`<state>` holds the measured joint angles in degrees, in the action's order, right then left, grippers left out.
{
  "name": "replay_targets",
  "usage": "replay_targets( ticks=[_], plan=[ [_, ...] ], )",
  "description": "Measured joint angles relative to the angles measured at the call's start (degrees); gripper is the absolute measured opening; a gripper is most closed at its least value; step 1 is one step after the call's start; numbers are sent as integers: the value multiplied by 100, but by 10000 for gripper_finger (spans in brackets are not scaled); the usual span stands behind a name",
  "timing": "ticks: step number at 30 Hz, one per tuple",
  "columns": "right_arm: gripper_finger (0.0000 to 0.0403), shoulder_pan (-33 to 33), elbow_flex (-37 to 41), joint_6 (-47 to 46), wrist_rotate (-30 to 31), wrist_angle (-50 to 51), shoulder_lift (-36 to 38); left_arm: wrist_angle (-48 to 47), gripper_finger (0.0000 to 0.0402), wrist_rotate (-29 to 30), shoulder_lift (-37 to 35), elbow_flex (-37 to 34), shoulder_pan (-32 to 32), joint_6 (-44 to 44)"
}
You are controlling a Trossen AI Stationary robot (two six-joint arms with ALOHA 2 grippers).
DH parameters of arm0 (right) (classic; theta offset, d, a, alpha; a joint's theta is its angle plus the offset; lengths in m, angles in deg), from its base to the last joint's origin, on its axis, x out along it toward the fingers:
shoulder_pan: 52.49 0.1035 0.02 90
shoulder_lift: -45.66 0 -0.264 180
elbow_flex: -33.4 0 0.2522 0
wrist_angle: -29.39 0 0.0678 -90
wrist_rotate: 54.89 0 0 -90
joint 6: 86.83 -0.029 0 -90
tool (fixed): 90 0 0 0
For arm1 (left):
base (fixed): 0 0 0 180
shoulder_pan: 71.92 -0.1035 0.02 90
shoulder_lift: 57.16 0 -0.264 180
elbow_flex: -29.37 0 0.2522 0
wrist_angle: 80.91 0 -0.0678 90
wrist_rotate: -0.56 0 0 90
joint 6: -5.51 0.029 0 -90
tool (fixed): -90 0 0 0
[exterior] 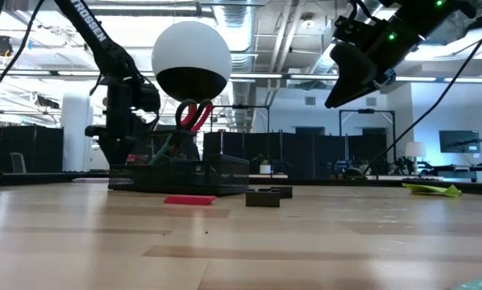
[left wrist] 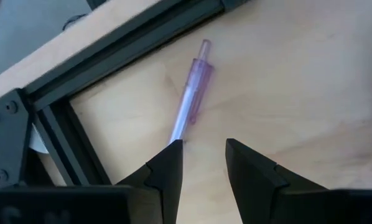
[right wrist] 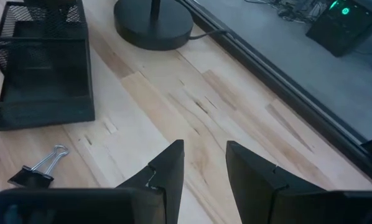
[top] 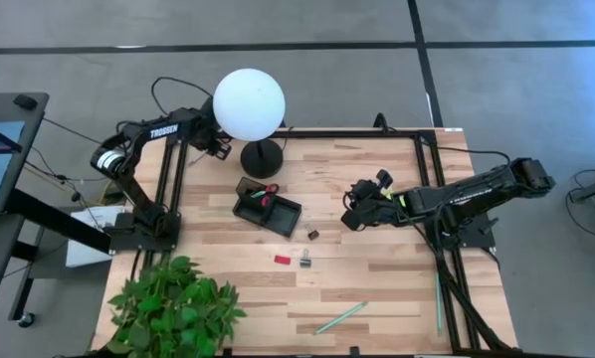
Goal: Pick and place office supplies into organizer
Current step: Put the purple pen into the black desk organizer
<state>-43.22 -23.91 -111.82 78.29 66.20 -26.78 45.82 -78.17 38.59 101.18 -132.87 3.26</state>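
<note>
**Purple pen at the far-left corner, left pincer over it**

The organizer sits a little left of the surface's middle, in the high view, with the red-handled scissors standing in its rear compartment. Just at its 11 o'clock is the round lamp base, with the white globe above it; the two stand close, leaving little room between them.

At the organizer's 4 o'clock, apart from it on bare wood, lie a small black clip, a red block and a second clip. A light-green pen lies well apart toward the near edge, with open wood all around it. A potted plant covers the near-left corner.

The purple pen lies flat at the far-left corner, close beside the black frame rail along that edge. The left pincer is over it, jaws parted with nothing between them; one fingertip overlaps the pen's near end, though contact cannot be told.

The right pincer hangs above the surface at the organizer's 3 o'clock, well clear of it, jaws parted and empty, with bare wood below.
</note>
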Motion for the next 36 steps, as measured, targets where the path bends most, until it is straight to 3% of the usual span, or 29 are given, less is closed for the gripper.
replay_targets(
  ticks=[7,19,25,31,36],
  plan=[
    [114,0,0,0,-310,0,-2,196,116,-268,0,-2,-242,-49],
    [114,0,0,-1,-323,0,-2,736,116,-396,0,-293,-423,72],
    [114,0,-2,-2,-321,0,-2,962,116,-987,64,-291,-698,-191],
    [114,0,-2,-2,-319,-2,-2,1263,116,-2035,385,-291,-895,-384],
    [114,0,-2,-1,-304,-2,-2,1176,116,-2103,435,-258,-914,-169]
  ],
)
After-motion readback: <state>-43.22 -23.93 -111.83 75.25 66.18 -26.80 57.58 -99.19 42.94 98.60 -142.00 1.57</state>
